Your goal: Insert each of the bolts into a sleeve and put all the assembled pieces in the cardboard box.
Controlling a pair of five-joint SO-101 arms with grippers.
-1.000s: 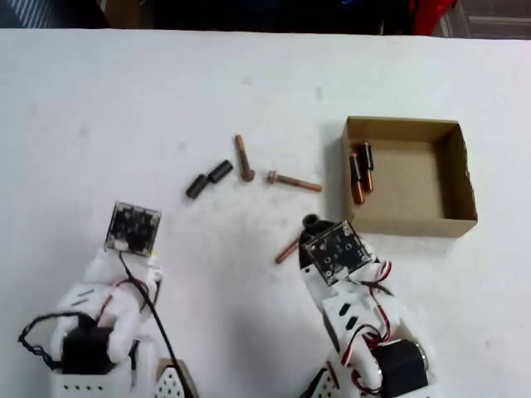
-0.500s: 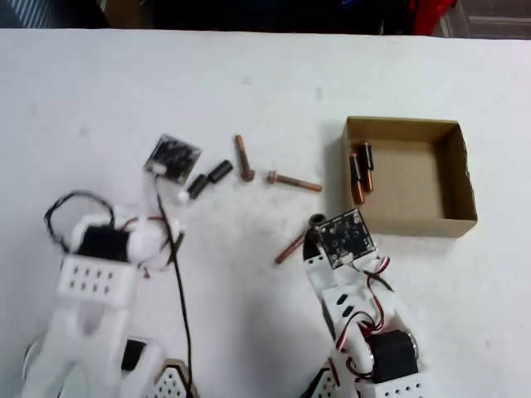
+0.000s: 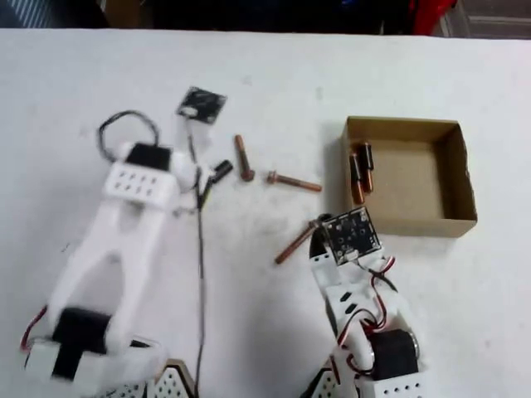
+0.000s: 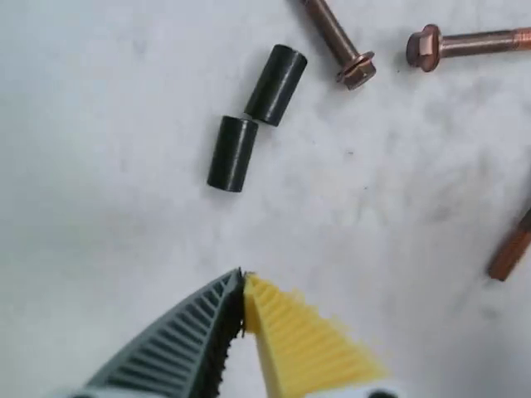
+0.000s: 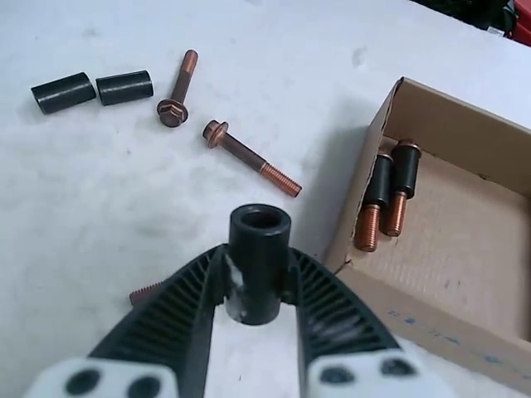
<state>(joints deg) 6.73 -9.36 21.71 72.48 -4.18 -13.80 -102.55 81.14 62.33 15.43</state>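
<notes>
My right gripper [image 5: 257,286] is shut on a black sleeve [image 5: 258,261] held upright with its bore showing, just in front of the cardboard box [image 3: 415,222]. Two assembled pieces [image 3: 360,172] lie in the box [image 5: 431,303]. One copper bolt [image 3: 294,244] lies beside the right gripper [image 3: 317,230]. Two more bolts [image 3: 243,157] [image 3: 294,182] lie mid-table. My left gripper [image 4: 242,286] is shut and empty, a short way from two loose black sleeves [image 4: 232,153] [image 4: 275,73]. From above, the left gripper [image 3: 202,197] sits next to one sleeve [image 3: 221,171].
White tabletop all round. The left arm's body [image 3: 124,224] stretches across the left half of the table, with a black cable [image 3: 199,274] trailing beside it. The box's right part holds nothing.
The left arm has swung up from the front left corner to the two loose sleeves. The right arm, with its sleeve, has shifted only slightly.
</notes>
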